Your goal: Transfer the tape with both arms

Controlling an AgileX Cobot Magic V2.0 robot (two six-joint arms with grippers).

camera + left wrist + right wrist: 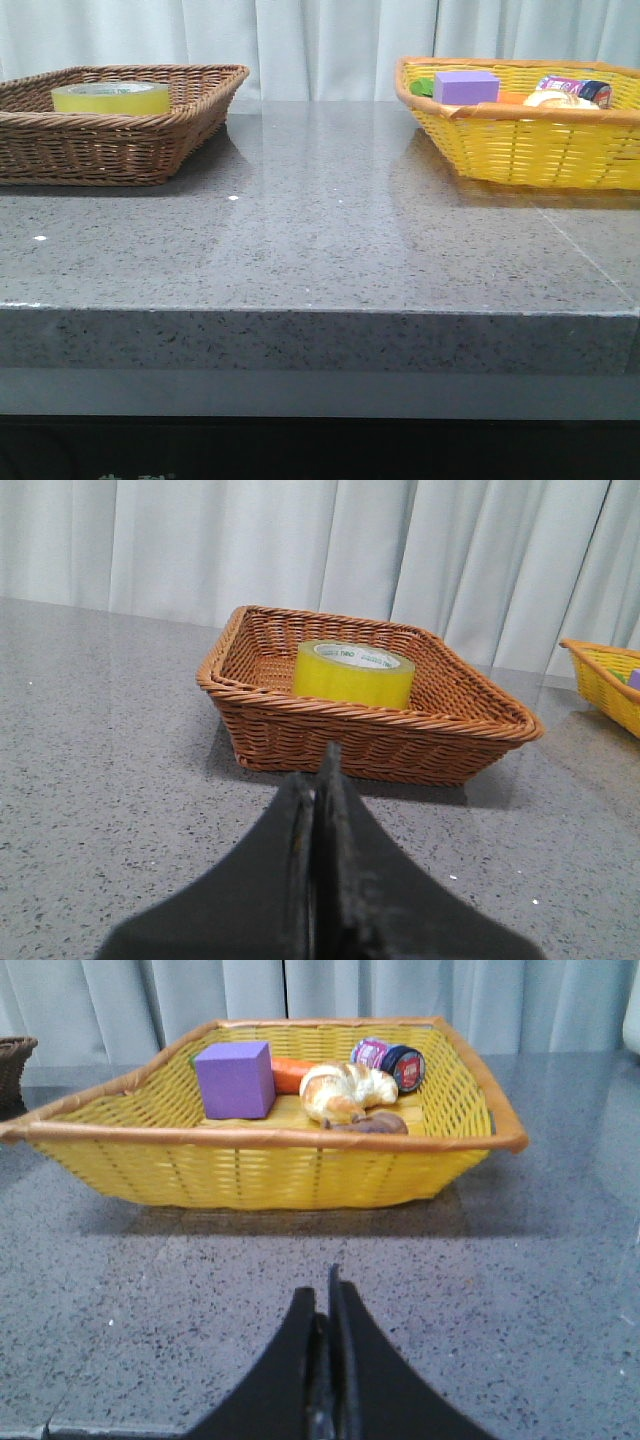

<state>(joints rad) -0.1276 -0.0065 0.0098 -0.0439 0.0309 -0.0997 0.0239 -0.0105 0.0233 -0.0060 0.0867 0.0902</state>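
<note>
The yellow-green tape roll (111,97) lies flat in the brown wicker basket (150,140) at the back left of the table. It also shows in the left wrist view (353,673), inside the same basket (300,725). My left gripper (322,770) is shut and empty, over the table a short way in front of that basket. My right gripper (322,1295) is shut and empty, over the table in front of the yellow basket (250,1170). Neither arm shows in the front view.
The yellow basket (520,145) at the back right holds a purple block (466,87), a croissant (345,1090), an orange piece (293,1073) and a small can (390,1060). White curtain hangs behind. The grey stone table's front edge (320,310) runs across the front view.
</note>
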